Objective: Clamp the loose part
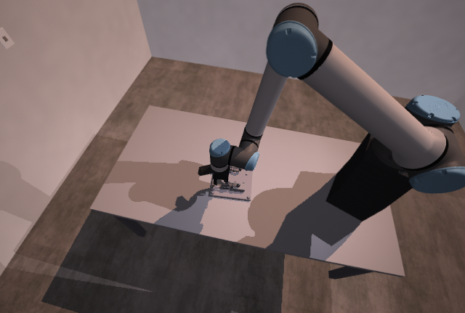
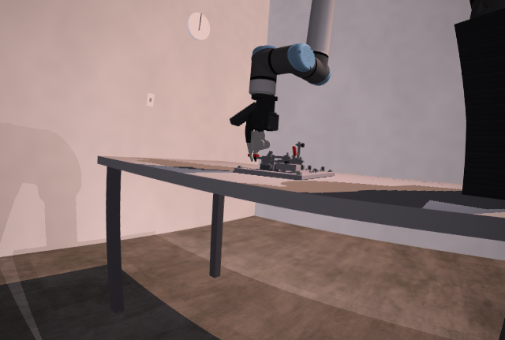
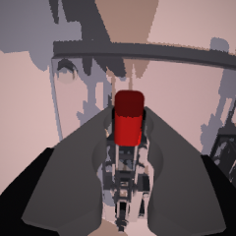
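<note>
My gripper [image 3: 128, 108] [image 2: 253, 155] [image 1: 219, 183] is shut on the red handle [image 3: 129, 117] [image 2: 256, 157] of a clamp at the near left end of the fixture plate [image 2: 285, 173] [image 1: 229, 194]. In the wrist view the red grip stands between my two grey fingers, with the clamp's linkage below it. A second clamp with a red handle [image 2: 293, 150] stands upright farther right on the plate. The part in the nest is hidden under the clamp mechanism; I cannot tell how it sits.
The fixture plate lies on a pale table [image 1: 168, 129] [image 2: 161, 165] with dark legs. The arm's dark base column [image 1: 368, 178] [image 2: 483, 103] stands at the table's right side. Small pins and blocks [image 2: 316, 168] stand on the plate's right half.
</note>
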`<state>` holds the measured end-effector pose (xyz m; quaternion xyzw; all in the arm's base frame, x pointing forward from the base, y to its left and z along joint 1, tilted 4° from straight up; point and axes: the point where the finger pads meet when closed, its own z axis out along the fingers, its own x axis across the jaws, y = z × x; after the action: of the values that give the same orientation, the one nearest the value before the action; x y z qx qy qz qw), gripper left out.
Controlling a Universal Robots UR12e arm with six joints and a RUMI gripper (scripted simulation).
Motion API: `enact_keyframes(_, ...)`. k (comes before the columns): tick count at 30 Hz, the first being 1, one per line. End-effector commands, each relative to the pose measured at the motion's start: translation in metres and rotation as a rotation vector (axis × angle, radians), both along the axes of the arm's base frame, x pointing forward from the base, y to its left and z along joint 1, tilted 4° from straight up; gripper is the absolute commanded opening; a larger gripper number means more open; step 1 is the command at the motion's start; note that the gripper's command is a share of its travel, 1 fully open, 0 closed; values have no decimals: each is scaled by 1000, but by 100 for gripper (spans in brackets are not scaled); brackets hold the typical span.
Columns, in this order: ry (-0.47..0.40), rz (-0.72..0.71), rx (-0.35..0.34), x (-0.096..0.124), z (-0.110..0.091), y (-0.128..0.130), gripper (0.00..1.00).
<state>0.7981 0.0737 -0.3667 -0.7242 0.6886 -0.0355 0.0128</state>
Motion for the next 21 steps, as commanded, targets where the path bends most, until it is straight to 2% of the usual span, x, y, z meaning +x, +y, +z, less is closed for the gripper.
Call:
enact_keyframes(1, -1, 0, 0, 0, 1, 0, 0)
enact_keyframes(2, -1, 0, 0, 0, 1, 0, 28)
enact_keyframes(21, -1, 0, 0, 0, 1, 0, 28)
